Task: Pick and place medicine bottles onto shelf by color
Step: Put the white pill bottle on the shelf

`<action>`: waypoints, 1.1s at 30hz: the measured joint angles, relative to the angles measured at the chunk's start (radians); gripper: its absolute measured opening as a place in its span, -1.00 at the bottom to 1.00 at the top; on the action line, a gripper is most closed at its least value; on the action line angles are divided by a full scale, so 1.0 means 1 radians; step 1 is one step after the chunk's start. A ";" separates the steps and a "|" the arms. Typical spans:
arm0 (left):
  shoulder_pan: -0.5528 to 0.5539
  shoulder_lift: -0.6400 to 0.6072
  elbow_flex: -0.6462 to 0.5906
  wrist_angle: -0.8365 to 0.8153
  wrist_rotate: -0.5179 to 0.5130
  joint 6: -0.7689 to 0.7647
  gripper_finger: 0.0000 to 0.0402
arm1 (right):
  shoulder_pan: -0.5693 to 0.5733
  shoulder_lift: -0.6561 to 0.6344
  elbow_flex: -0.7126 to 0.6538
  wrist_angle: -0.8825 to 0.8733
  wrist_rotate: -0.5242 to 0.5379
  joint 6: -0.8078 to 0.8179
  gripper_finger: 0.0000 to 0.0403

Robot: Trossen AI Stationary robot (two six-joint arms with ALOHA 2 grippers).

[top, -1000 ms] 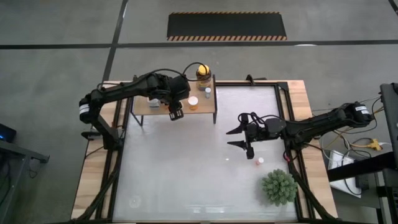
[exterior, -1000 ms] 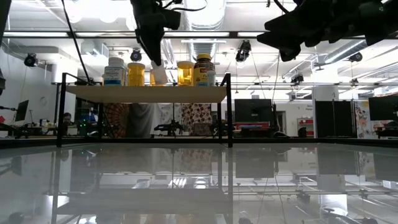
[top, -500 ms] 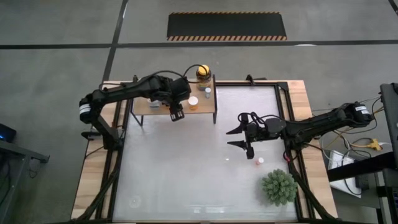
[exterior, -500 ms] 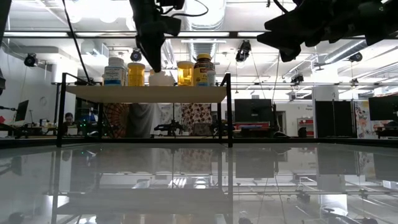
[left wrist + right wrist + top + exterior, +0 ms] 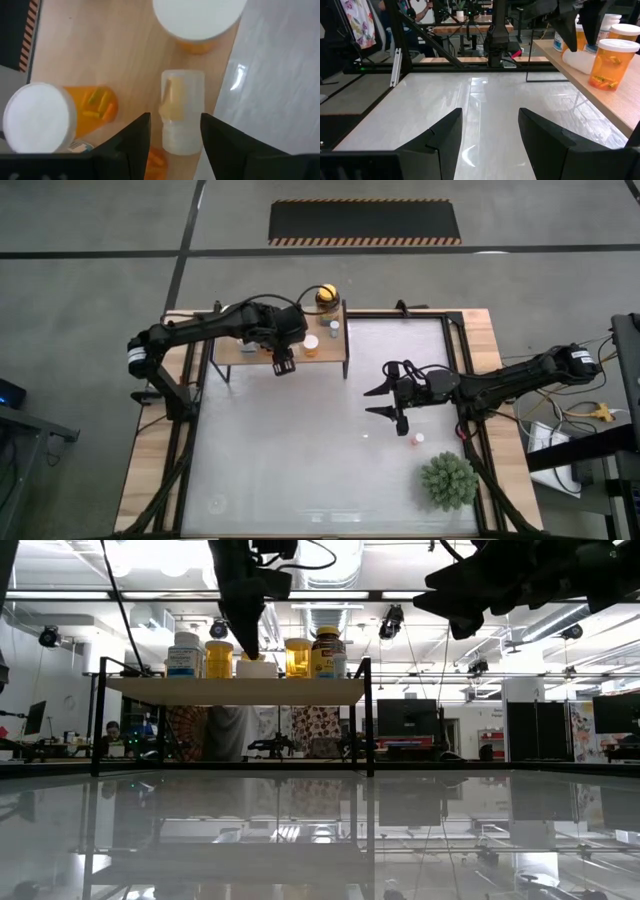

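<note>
The light-wood shelf [image 5: 232, 352] stands at the table's far left. Upright on it are a yellow-capped amber jar [image 5: 325, 296], an orange white-capped bottle [image 5: 311, 343] and other bottles [image 5: 184, 653]. A white bottle [image 5: 181, 117] lies on its side on the board. My left gripper [image 5: 283, 363] hovers open just above it, one finger to each side of it [image 5: 175, 142]. An orange bottle [image 5: 55, 117] stands upright beside it. My right gripper [image 5: 385, 402] waits open above mid-table. One small white-capped bottle [image 5: 418, 438] stands on the tabletop near it.
A spiky green plant [image 5: 447, 480] sits at the table's near right corner. The shelf's black frame legs [image 5: 366, 715] stand on the glossy white tabletop [image 5: 300, 460]. Wooden side boards and black rails [image 5: 472, 430] border the table. A person sits in the room behind [image 5: 112, 730].
The white bottle, tilted in my left gripper's fingers a second ago, has come down onto the shelf board and now lies on its side there, free of the fingers. My left gripper has stayed just above it.
</note>
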 joint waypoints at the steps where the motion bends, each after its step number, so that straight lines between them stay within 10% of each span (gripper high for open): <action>1: 0.000 0.000 -0.004 0.002 0.002 0.013 -0.23 | 0.000 0.000 0.000 0.000 0.000 0.000 -0.08; 16: 0.000 0.001 -0.093 0.106 -0.003 0.086 0.13 | 0.000 0.000 0.000 -0.027 0.000 0.000 -0.08; 33: -0.044 -0.014 -0.094 0.119 -0.005 0.064 -0.40 | 0.000 0.000 0.000 -0.027 0.000 0.000 -0.08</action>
